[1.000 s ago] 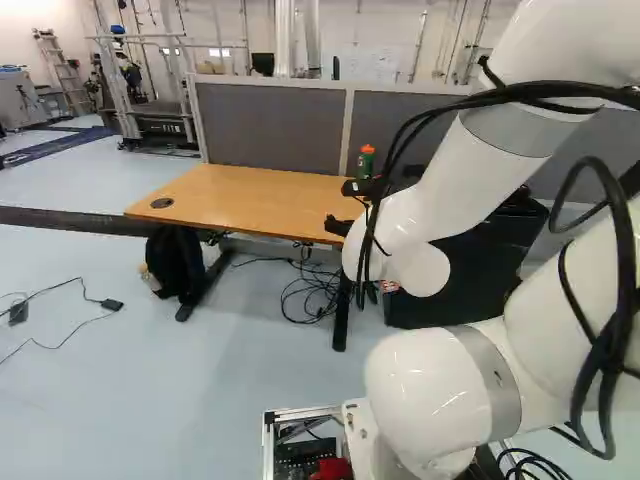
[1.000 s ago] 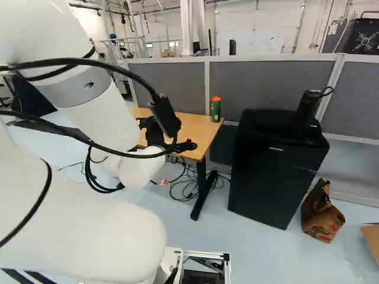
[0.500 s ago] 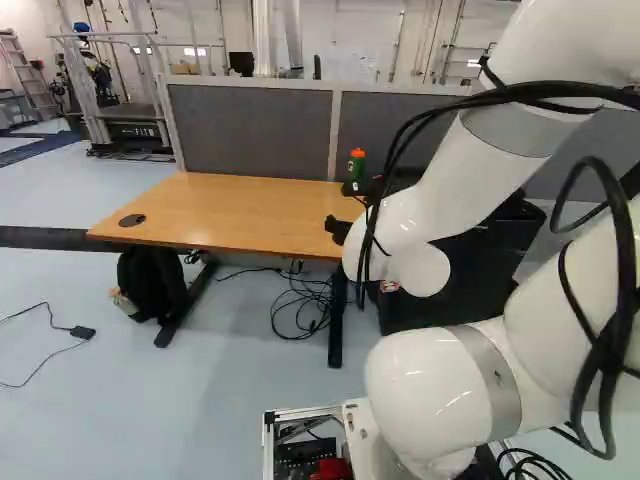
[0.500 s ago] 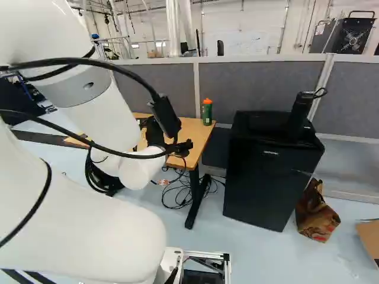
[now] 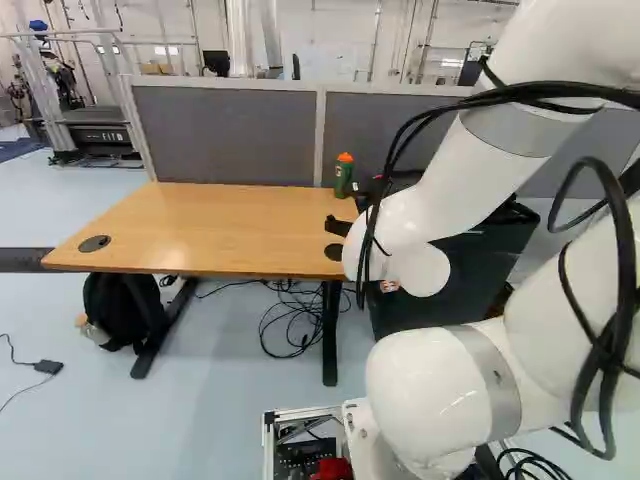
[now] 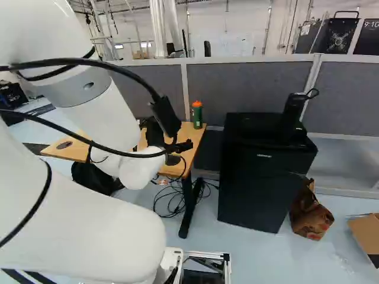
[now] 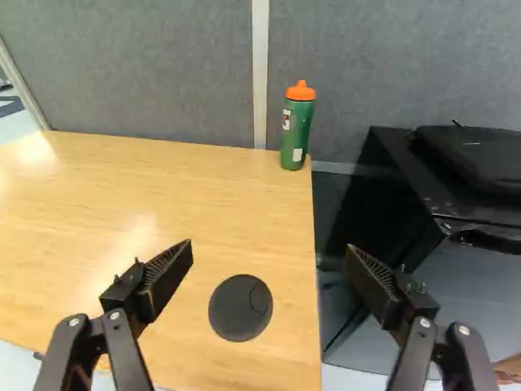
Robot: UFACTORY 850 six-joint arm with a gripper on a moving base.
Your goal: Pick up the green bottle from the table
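Observation:
Dark at its tip, my gripper point(image 5: 338, 226) shows past the arm in the left base view, over the table's near right part. In the wrist view the gripper point(image 7: 269, 247) stands wide open with nothing between its fingers. The green bottle point(image 7: 297, 130) with an orange cap is upright at the table's far right corner, close to the divider, ahead of the gripper and apart from it. It also shows as a green bottle point(image 6: 197, 115) in the right base view. The wooden table point(image 7: 163, 191) has a round black grommet point(image 7: 241, 308) below the gripper's gap.
A black fridge point(image 6: 266, 177) stands right of the table, with a black object point(image 6: 292, 115) on top. Grey dividers point(image 5: 225, 135) run behind the table. Under it are a backpack point(image 5: 115, 310) and loose cables point(image 5: 290, 325). A brown bag point(image 6: 311, 216) sits to the right of the fridge.
The base has moved: table, bottle and fridge have shifted leftward in both base views, and the table looks nearer. The bottle keeps its place on the table. The arm holds its pose.

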